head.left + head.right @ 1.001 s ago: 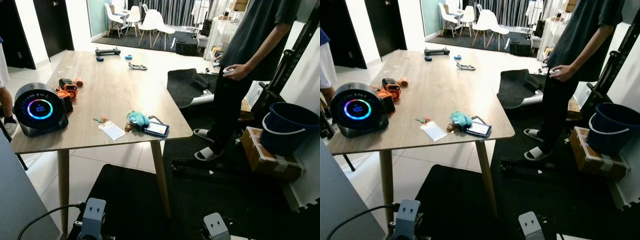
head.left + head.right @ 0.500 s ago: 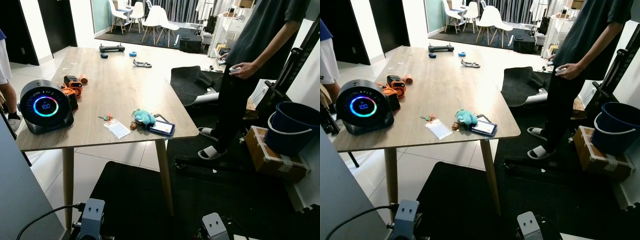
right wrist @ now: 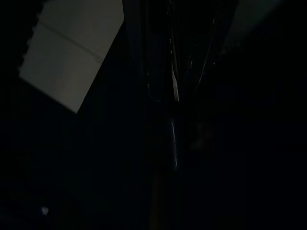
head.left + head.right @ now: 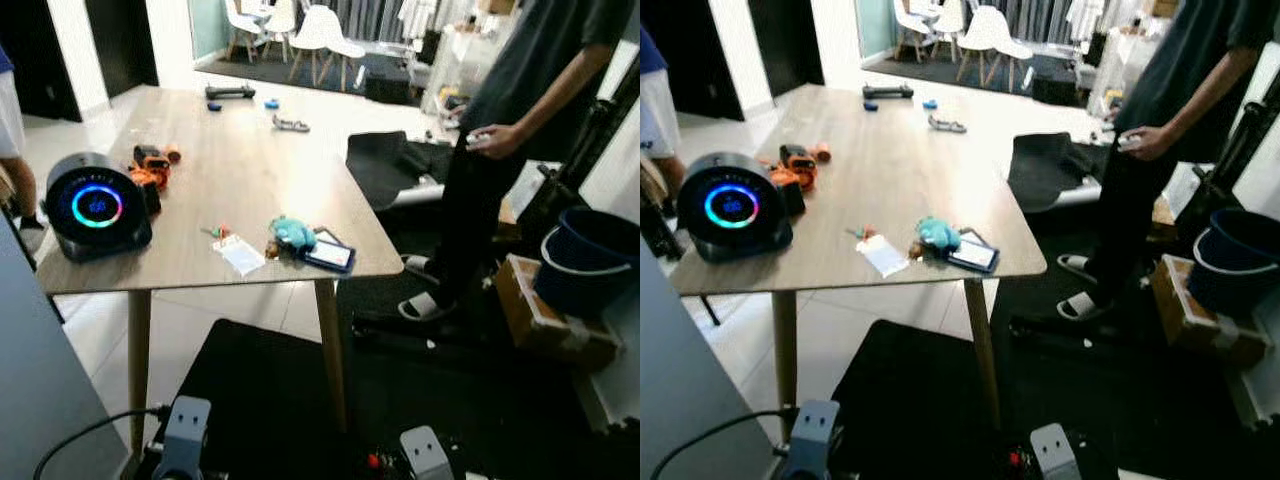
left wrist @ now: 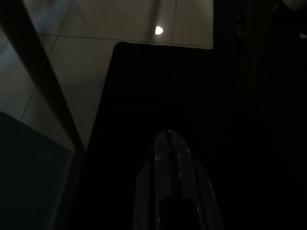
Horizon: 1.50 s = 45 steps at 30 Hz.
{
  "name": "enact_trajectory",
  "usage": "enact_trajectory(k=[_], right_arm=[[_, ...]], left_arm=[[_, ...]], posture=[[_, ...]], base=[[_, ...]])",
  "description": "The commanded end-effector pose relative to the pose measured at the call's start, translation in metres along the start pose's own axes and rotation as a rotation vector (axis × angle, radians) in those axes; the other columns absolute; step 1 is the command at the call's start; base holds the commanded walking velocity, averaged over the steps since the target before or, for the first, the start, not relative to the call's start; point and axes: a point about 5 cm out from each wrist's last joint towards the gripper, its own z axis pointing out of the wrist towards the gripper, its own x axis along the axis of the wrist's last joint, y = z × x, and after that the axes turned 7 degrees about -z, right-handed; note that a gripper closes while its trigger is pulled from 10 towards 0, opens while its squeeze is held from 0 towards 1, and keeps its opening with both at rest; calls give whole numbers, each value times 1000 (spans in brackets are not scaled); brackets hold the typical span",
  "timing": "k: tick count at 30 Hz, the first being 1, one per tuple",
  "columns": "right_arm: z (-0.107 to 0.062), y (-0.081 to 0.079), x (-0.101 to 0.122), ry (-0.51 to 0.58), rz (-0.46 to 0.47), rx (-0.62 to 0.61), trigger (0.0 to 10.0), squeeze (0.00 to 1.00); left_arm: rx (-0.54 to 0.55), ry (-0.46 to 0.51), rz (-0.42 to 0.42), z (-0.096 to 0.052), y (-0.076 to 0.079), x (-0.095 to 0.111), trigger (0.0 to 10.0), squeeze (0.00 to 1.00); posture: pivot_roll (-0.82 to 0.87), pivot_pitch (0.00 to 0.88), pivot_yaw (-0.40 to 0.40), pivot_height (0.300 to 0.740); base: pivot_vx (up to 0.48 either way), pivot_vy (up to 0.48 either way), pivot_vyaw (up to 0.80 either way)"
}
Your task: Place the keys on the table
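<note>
The wooden table [image 4: 240, 160] stands ahead and to my left, with a black mat [image 4: 270, 400] on the floor between me and it. Both arms hang low at the lower edge of the left eye view. In the dark right wrist view my right gripper [image 3: 173, 103] looks shut on the keys [image 3: 175, 88], seen as a thin ring and a pale metal sliver at its fingertips. My left gripper [image 5: 169, 135] is shut and empty, over the mat beside a table leg [image 5: 43, 81].
On the table are a round black speaker [image 4: 97, 205], orange tools [image 4: 150, 165], a small red-green key bunch [image 4: 215, 232], a card [image 4: 240, 254], a teal plush [image 4: 290, 233] and a phone [image 4: 328, 254]. A person [image 4: 500, 140] stands right, near a blue bucket [image 4: 600, 260] and box [image 4: 540, 320].
The whole picture has shifted and blurred a little, so the camera has moved; the table sits slightly nearer. Things on the table have not moved.
</note>
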Motion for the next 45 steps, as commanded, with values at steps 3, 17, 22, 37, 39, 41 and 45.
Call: enact_trajectory(k=[3,17,22,37,39,41,45], right_arm=[[-2,1,-6,-14,12,-8,10000,0],[-2,2,-5,-13,9,-9,10000,0],[-2,2,-5,-14,8,-8,10000,0],[-2,3,-6,-15,3,-9,10000,0],[-2,3,-6,-14,2,-9,10000,0],[-2,3,-6,-14,1,-8,10000,0],[-2,3,-5,-13,1,-6,10000,0]], left_arm=[[2,-17,-8,-2,-2,-4,10000,0],[12,10,-1,0,-3,2,10000,0],[9,12,-7,0,-2,2,10000,0],[27,3,-12,0,-2,0,10000,0],[27,2,-11,0,-3,0,10000,0],[27,2,-11,0,-3,0,10000,0],[28,-2,-7,-1,-3,-1,10000,0]], posture=[[101,33,-58,740],[101,34,-59,740],[100,34,-60,740],[97,25,-62,740],[97,23,-64,740],[98,23,-63,740],[100,23,-64,740]], base=[[0,0,0],[59,0,0],[397,0,0],[299,0,0],[0,0,0],[0,0,0],[0,0,0]])
